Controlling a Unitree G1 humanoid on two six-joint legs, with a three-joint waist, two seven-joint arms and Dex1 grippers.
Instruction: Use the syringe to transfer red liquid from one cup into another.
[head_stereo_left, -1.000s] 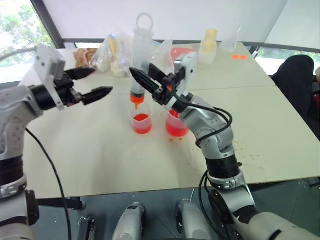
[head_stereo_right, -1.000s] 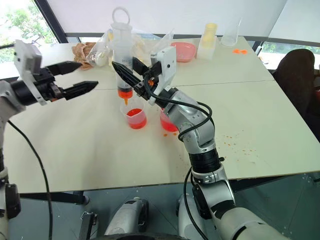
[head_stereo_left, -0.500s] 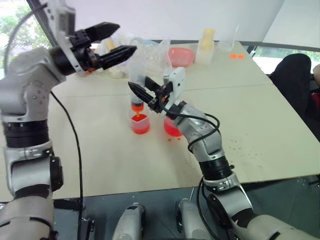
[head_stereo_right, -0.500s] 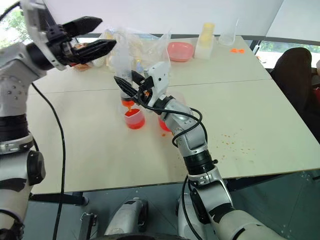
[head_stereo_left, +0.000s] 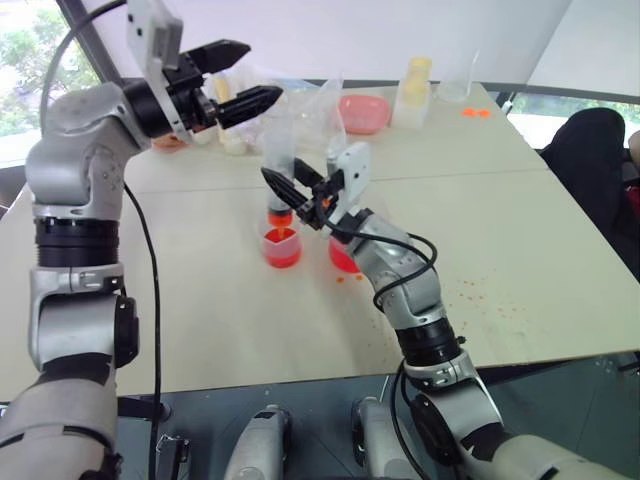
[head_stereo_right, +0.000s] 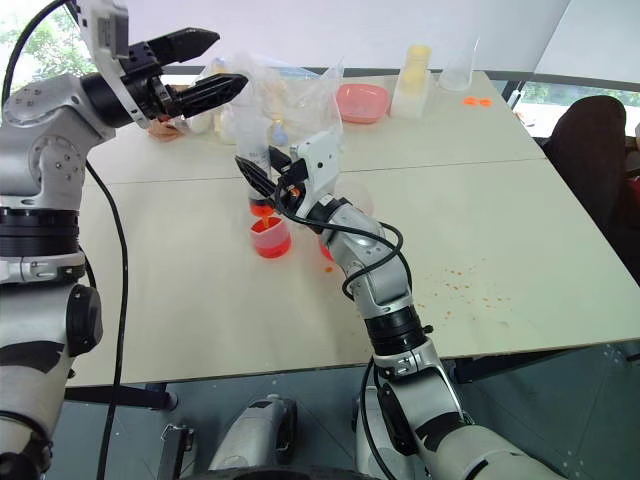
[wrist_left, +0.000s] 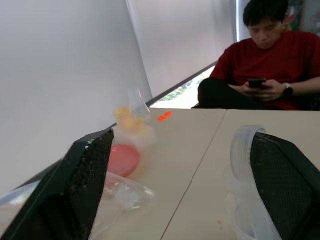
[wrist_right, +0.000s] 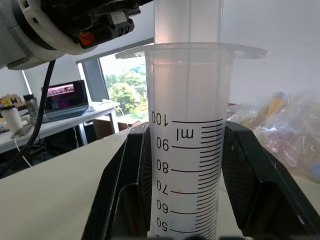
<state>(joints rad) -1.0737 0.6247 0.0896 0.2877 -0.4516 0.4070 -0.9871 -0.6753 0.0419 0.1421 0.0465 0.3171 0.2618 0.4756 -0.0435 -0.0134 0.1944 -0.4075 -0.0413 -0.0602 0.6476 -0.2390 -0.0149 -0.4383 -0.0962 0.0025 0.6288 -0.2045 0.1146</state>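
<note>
My right gripper (head_stereo_left: 292, 187) is shut on the syringe (head_stereo_left: 277, 160), a clear barrel with black marks (wrist_right: 186, 150) held upright between its fingers (wrist_right: 125, 200). The syringe's orange tip hangs just above the smaller cup (head_stereo_left: 281, 247), which holds red liquid (head_stereo_right: 270, 243). The larger beaker (head_stereo_left: 345, 257), also with red liquid, stands right of it, partly hidden by my right arm. My left gripper (head_stereo_left: 262, 70) is open, up at the plunger's top. In the left wrist view the plunger ring (wrist_left: 244, 150) lies between its fingers (wrist_left: 87, 175), close to one of them.
A pink bowl (head_stereo_left: 362, 112), clear plastic bags (head_stereo_right: 290, 90), a yellow-topped container (head_stereo_left: 417, 88) and a clear cup (head_stereo_left: 457, 85) stand at the table's far side. Red drops (head_stereo_left: 347, 279) spot the table. A person (wrist_left: 272, 60) sits beyond the far right corner.
My left arm has risen and swung right, to the plunger's top. My right gripper has lowered the syringe a little, toward the smaller cup.
</note>
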